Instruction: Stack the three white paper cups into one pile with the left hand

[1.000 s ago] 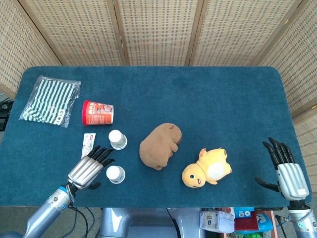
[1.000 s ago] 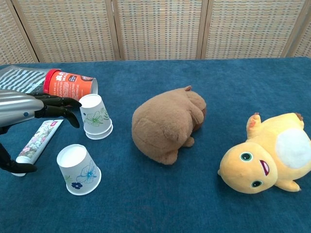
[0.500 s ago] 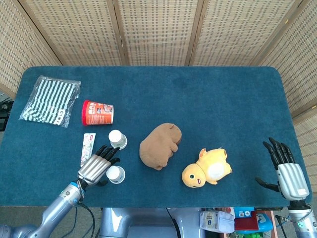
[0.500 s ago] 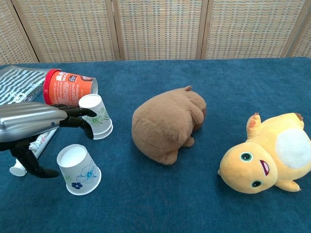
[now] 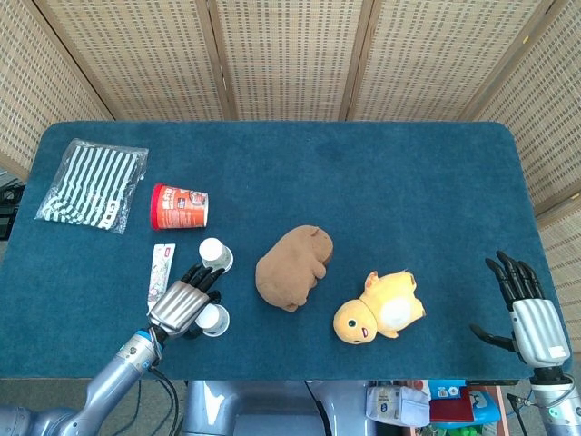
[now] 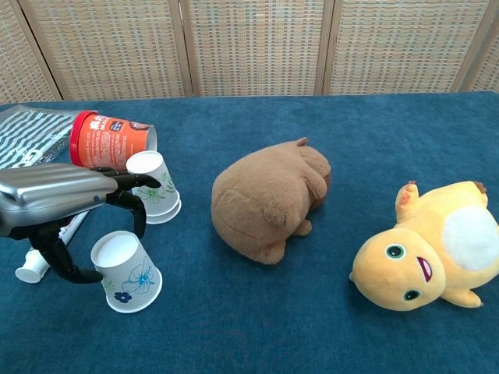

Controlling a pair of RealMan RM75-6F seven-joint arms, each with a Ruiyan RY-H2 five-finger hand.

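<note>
Down at the near left of the blue worktop (image 5: 408,173), the left robot hand (image 5: 182,304) hangs over the near paper cup (image 6: 126,272), its dark fingers (image 6: 129,204) spread and curving down on either side of the cup's rim; whether they touch the cup cannot be told, and the hand holds nothing. That near paper cup stands upside down, its narrow closed base up and its wide mouth on the worktop, long axis upright with a slight lean. Just beyond the fingertips, a little farther and to the right, stands the far cup stack (image 6: 154,187), also inverted, with a second rim showing at its foot, so it looks like two cups nested. A red tub (image 6: 109,140) lies on its side behind the stack, a tube (image 5: 161,271) lies left of the hand, and a striped bag (image 5: 93,184) sits at the far left. A brown plush (image 6: 269,200) and a yellow plush (image 6: 429,249) lie to the right. At the near right edge the right robot hand (image 5: 528,313) is raised, fingers apart, empty.
</note>
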